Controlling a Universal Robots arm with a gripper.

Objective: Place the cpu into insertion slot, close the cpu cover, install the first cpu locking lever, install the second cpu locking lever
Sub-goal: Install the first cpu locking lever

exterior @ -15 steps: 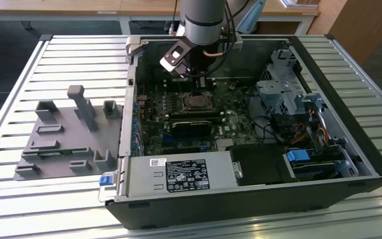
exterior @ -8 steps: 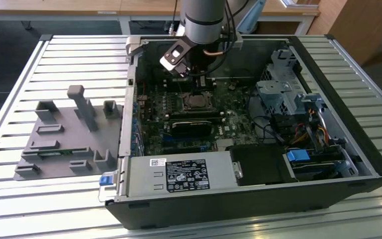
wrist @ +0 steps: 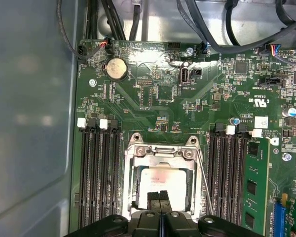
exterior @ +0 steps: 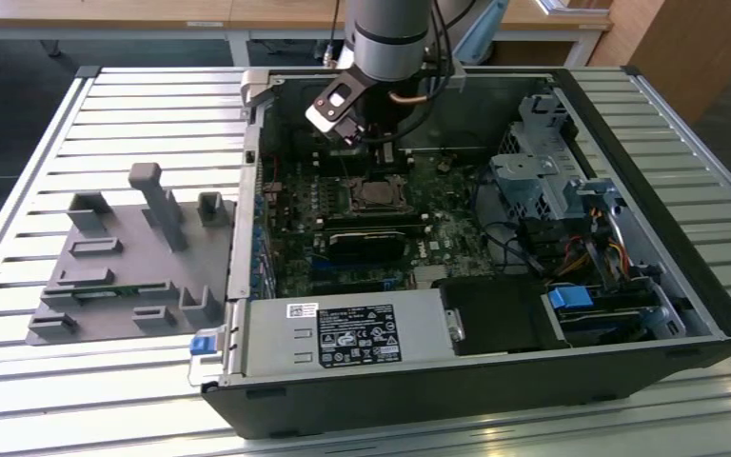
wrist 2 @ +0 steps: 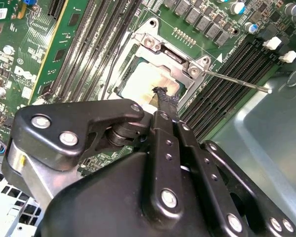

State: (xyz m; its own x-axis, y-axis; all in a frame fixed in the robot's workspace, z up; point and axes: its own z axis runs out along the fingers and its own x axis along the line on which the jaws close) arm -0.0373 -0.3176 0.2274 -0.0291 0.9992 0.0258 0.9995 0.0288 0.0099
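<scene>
Arm: grey-and-silver tubular robot arm [exterior: 385, 38] hangs over the far part of the open black computer case [exterior: 670, 314] in the exterior view, its wrist tilted so that the tool points down at the green motherboard [exterior: 448, 205].
End effector: black two-fingered end effector [wrist: 159, 196], its linkage spread broad behind the tips. The two narrow fingertips [wrist 2: 161, 93] are pressed together with nothing between them.
Tip position: over the edge of the chip's top, at or just above its surface. I cannot tell whether they touch.
Cpu: small flat square silvery-grey cpu [wrist: 163, 178] lies level in the square metal-rimmed insertion slot [wrist: 129, 197], between the two banks of long black memory slots [wrist: 96, 173].
Cover: thin silvery square-windowed cpu cover [wrist: 160, 154] lies down around the chip, which shows through its window.
Lever: thin steel-wire locking lever [wrist 2: 237, 82] sticks out from a corner of the socket, over the memory slots. Whether it is latched cannot be told.
Board: round silver coin battery [wrist: 116, 69] sits well apart from the socket.
Worktop: slatted metal worktop [exterior: 35, 143] carries the case. A grey moulded fixture [exterior: 125, 257] lies beside the case on the exterior view's left.
</scene>
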